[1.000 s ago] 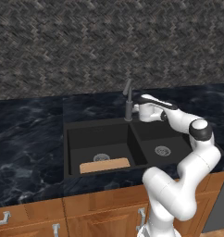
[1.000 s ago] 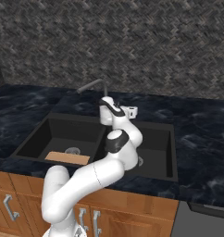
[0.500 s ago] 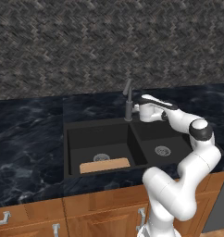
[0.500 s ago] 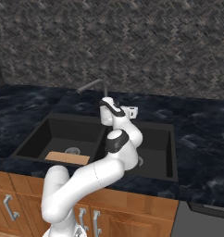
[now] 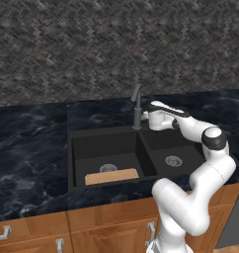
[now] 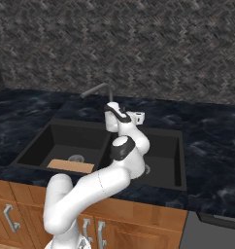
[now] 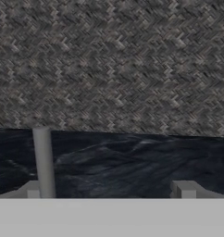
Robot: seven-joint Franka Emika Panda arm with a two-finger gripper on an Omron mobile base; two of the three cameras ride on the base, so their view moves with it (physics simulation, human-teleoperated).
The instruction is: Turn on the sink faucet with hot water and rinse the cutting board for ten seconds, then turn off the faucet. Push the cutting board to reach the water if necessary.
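- Risk 1: no water stream is visible, so the faucet appears to be off. The gripper (image 5: 144,118) sits just beside the sink faucet (image 5: 137,106), and a sideways sweep that meets the upright post rather than the thin lever would probably slide off and leave the water off.
- Risk 2: the task calls for hot water. A push on the lever toward the wrong side would likely give cold water, and which way the lever must travel cannot be told here.
- Risk 3: the cutting board (image 5: 111,176) lies flat at the front of the larger, left basin of the sink (image 5: 102,147), beside the round drain (image 5: 108,168). It is well apart from the faucet, so a stream may fall behind it and miss it; the board would then need a push toward the water.
- Risk 4: in the right base view the spout (image 6: 95,89) angles out over the larger basin; a knock from the hand could swing it away from the board (image 6: 71,165).
- Arm pose: the white arm rises from the base in front of the cabinets (image 5: 37,227), bends at its dark elbow joint over the smaller basin, and reaches back and left, level with the faucet's post.
- Gripper state: the 2 fingers stand spread wide and empty. In the hand view the grey post (image 7: 43,162) rises just inside one fingertip (image 7: 33,190), with the dark countertop (image 7: 132,162) and the patterned backsplash wall (image 7: 112,60) behind.
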